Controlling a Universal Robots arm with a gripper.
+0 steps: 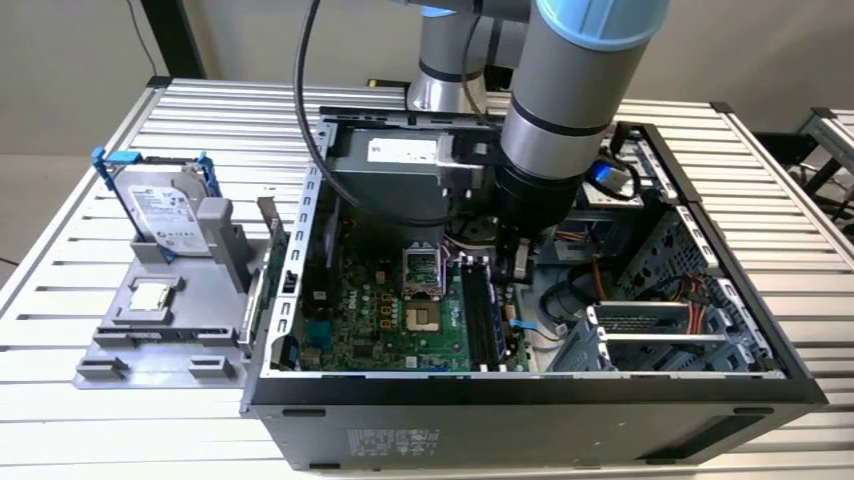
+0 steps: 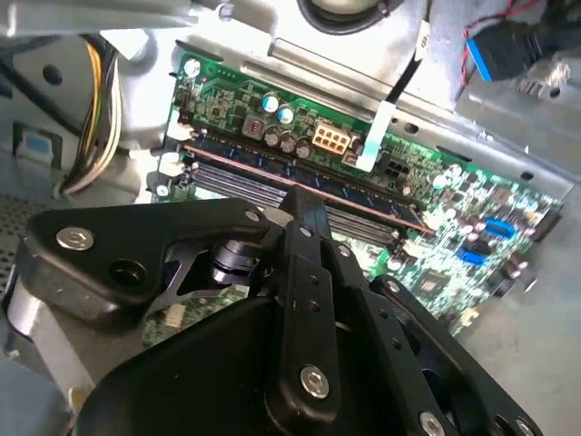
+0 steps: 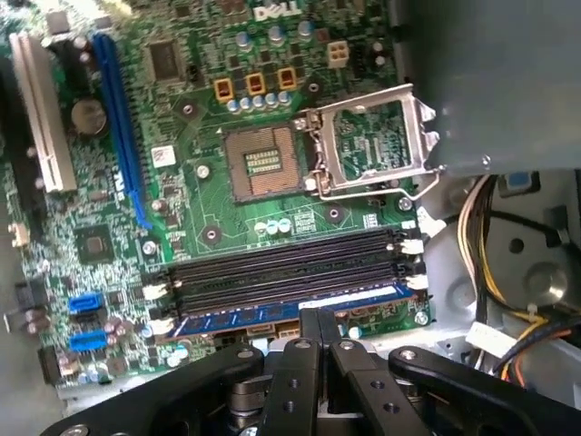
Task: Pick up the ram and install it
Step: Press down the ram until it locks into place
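One open computer case [image 1: 747,330] on the desk [image 1: 80,420], one motherboard [image 3: 272,209] inside, four black memory slots. One ram [image 3: 290,312], blue, lies in the outermost slot, directly under my tool [image 3: 313,320]. My tool's fingers are together, tips on the stick's top edge. In my judgement: press straight down, evenly, until both end latches close.
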